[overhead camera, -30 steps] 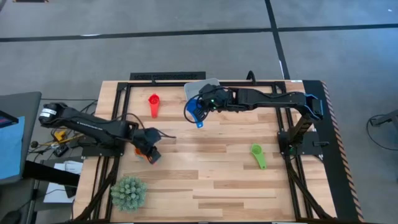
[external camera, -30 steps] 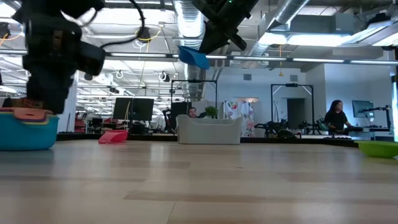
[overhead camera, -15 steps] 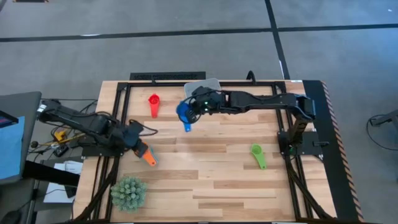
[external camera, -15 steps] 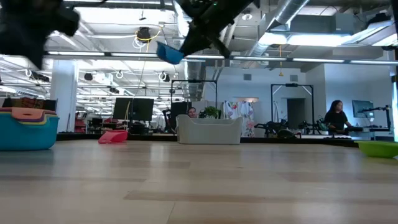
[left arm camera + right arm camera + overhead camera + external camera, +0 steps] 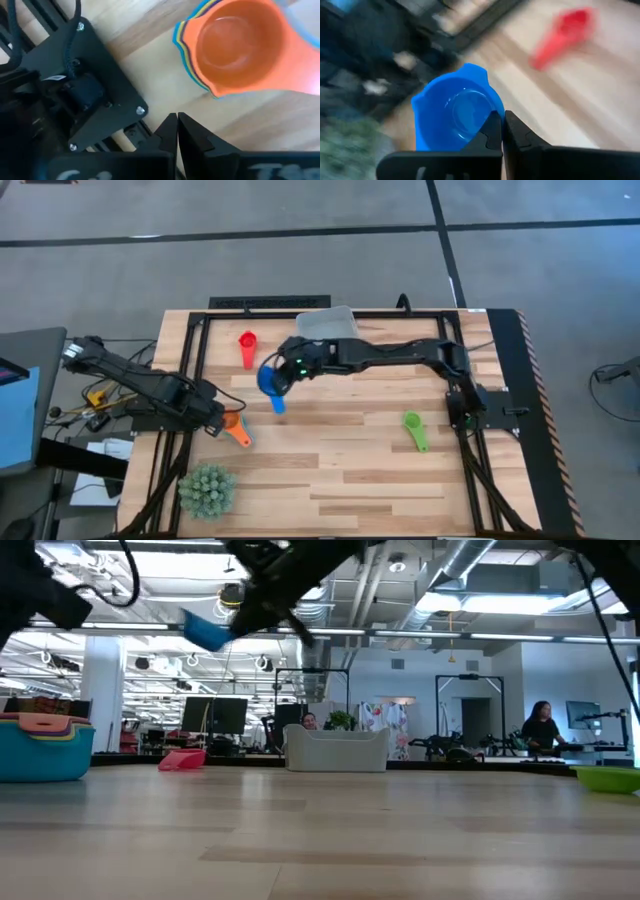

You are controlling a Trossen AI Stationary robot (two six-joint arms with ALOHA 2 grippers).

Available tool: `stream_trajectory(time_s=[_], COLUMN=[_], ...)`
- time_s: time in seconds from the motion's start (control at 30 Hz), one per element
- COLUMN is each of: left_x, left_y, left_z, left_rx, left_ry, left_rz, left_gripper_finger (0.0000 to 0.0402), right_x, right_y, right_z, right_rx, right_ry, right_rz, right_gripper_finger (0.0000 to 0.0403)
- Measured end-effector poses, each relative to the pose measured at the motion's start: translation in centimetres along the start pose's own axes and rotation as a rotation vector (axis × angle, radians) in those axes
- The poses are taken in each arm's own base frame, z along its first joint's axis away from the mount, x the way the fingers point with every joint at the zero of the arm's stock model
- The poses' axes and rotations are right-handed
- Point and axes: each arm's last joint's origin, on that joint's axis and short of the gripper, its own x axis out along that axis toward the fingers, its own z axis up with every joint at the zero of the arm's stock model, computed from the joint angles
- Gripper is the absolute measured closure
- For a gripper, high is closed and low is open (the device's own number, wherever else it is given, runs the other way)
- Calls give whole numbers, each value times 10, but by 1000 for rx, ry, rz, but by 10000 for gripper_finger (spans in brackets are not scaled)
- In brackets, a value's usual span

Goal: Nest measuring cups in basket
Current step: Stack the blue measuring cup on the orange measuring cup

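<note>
Four groups of small plastic measuring cups show: a blue one (image 5: 268, 379) clamped in the right end effector (image 5: 283, 374) above the tabletop (image 5: 340, 470), a red one (image 5: 247, 347) and a green one (image 5: 414, 429) lying apart, and an orange-topped nested stack (image 5: 236, 426) beside the left end effector (image 5: 213, 425), pinched closed on nothing. One pale translucent plastic basket (image 5: 326, 322) sits at the far edge; one spiky green plant (image 5: 207, 489) at the near corner. Pale wood planks; an open office lies behind.
</note>
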Motion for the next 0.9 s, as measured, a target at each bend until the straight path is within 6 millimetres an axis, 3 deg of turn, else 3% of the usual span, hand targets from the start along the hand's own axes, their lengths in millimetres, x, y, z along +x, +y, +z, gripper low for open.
stream_trajectory(time_s=[0.3,0.7,0.9], left_x=[12,15,7], left_y=[-9,-13,-27], left_z=[4,7,12], left_rx=[0,34,100], left_ry=[-20,-31,-141], left_rz=[18,21,-96], left_gripper_finger=[401,401,401], right_x=[12,-6,-15], right_y=[4,-4,-13], right_z=[-5,5,16], right_rx=[-15,-34,-54], right_ry=[40,67,62], right_rz=[13,-38,-55], right_gripper_finger=[398,398,398])
